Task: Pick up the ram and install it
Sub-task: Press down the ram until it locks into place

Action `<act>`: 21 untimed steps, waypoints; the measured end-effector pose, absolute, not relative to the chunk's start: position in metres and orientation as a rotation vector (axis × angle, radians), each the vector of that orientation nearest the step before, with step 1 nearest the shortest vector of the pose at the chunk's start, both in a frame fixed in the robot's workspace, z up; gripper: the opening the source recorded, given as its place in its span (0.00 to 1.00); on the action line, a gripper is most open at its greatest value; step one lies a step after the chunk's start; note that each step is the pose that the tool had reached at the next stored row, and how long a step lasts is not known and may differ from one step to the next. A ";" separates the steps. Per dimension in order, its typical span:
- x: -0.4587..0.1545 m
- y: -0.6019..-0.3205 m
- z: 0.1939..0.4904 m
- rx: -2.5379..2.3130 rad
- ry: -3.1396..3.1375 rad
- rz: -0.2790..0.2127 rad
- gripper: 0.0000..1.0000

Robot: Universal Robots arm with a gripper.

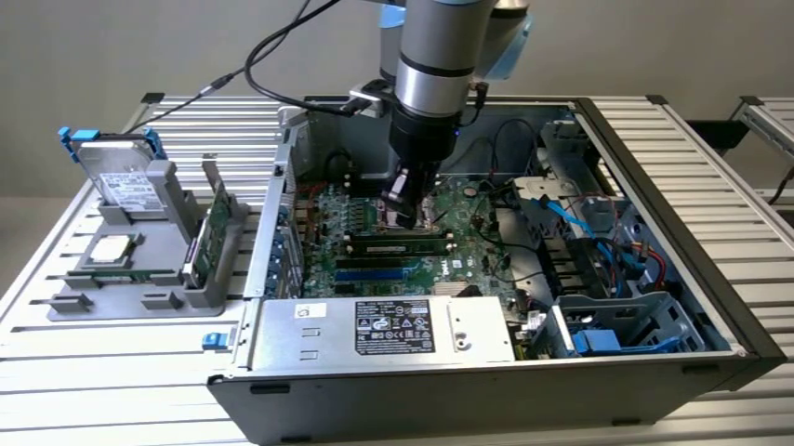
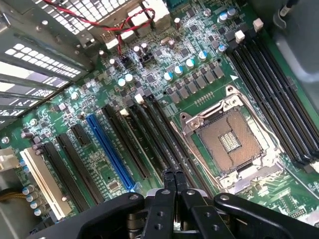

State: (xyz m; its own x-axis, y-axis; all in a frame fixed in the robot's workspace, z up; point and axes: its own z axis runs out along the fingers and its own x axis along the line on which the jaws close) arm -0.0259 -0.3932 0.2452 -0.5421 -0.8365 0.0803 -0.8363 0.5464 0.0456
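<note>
The ram [image 1: 397, 247], a long narrow green stick with black chips, lies along a memory slot of the motherboard [image 1: 478, 265] inside the open computer case. My gripper [image 1: 403, 221] hangs just above its far side, near the middle of its length. In the wrist view the gripper [image 2: 174, 175] is shut, its black fingertips [image 2: 168, 179] pressed together with nothing between them. They hover over the dark slots beside the empty processor socket [image 2: 229, 139]. From the wrist view I cannot tell the ram apart from the slots.
A silver power supply [image 1: 385, 330] fills the case's near side, with blue cables and drive bays [image 1: 620, 307] at the exterior view's right. Outside, at the left, a grey holder [image 1: 125, 299] carries a hard drive [image 1: 125, 181], a square silver chip [image 1: 112, 248] and an upright green card [image 1: 218, 223].
</note>
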 end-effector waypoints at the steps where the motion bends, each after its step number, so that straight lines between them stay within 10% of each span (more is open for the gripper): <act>1: -0.026 -0.393 0.245 1.444 -2.688 0.001 0.10; 21: -0.026 -0.393 0.245 1.085 -2.855 -0.001 0.10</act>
State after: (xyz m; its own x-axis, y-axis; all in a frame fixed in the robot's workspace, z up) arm -0.0259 -0.3932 0.2446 -0.7442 -0.6631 0.0809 -0.6630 0.7480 0.0316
